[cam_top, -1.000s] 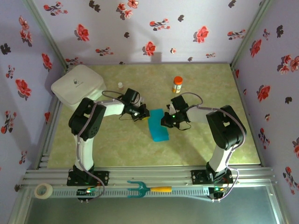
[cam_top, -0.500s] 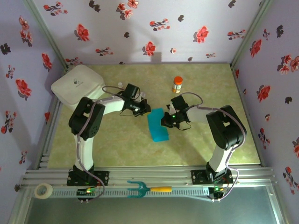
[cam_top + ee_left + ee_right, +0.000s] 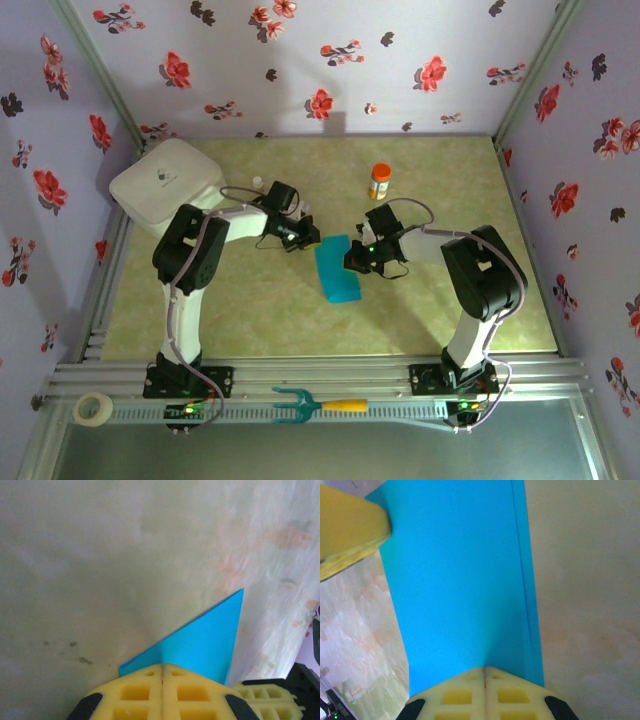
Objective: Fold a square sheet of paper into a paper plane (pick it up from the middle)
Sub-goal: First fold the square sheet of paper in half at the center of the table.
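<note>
Moved since 1 s ago: left gripper point(image 3: 305, 234), drawn a bit toward far-left w/ its corner of the sheet of paper point(image 3: 338, 272). No visible change at right gripper point(image 3: 355, 260).

Sheet of paper mid-table, mostly flat on table point(image 3: 250, 310), btwn the two grippers. Prob. already doubled over, judging by the layered edge in right wrist view.

Left gripper: pads point(image 3: 135, 690) pressed together, pinching far-left corner, blue triangle poking out past the tips. Right gripper point(image 3: 484, 672): pads likewise squeezed tight on the right edge.

Risks, as judged:
- tearing or slipping free if pulled apart w/ both pinches tight; thin stock, two anchors
- crooked crease if corner carried over off-line; hard to undo
- layers sliding out of register if right pinch let go too soon
- pad-on-pad bump, given how close the other arm's yellow pad sits in each wrist view

Pose: both arms reaching fwd, elbows bent inward, wrists low over table, tips aimed at each other across the sheet. Left forearm coming in from white box point(image 3: 165, 180) side, right one from opposite side.
</note>
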`<move>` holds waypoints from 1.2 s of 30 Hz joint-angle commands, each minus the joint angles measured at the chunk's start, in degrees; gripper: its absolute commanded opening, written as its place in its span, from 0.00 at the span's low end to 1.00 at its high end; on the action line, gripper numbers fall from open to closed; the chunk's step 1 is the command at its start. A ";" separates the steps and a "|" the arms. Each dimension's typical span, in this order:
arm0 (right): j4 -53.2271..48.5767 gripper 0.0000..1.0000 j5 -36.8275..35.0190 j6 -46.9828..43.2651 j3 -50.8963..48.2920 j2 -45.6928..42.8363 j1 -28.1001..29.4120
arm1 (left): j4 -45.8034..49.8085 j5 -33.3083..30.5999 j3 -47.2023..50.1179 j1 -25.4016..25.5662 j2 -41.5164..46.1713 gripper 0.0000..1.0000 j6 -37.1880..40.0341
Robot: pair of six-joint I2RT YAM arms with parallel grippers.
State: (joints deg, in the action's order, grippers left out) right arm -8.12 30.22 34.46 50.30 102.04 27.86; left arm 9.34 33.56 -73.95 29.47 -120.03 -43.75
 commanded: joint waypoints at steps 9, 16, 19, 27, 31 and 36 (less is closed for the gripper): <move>-5.78 0.00 -4.90 0.11 -2.84 3.34 -0.04 | 6.89 -8.97 -6.20 -3.28 -3.49 0.00 -0.13; -2.22 0.00 -3.84 3.68 -3.98 3.43 0.09 | 8.05 -11.50 -4.36 -2.96 5.48 0.00 -0.09; -0.78 0.00 -4.29 5.26 -4.63 3.25 0.08 | 7.87 -10.95 -2.61 -1.88 9.46 0.00 0.55; 0.03 0.00 -4.36 5.80 -5.12 2.57 0.02 | 3.81 -3.58 4.61 5.50 12.91 0.00 -0.76; -0.13 0.00 -4.39 5.63 -5.22 2.53 0.11 | -0.07 -0.87 7.60 8.57 12.61 0.00 -3.18; -0.36 0.00 -4.81 5.51 -5.22 2.37 0.01 | -6.27 0.02 12.42 9.72 12.64 0.00 -6.34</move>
State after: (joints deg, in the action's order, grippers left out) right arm -2.57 31.53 39.62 47.88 101.95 27.75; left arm 7.79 31.64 -63.37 39.29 -107.07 -47.48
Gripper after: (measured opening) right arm 0.060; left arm 0.060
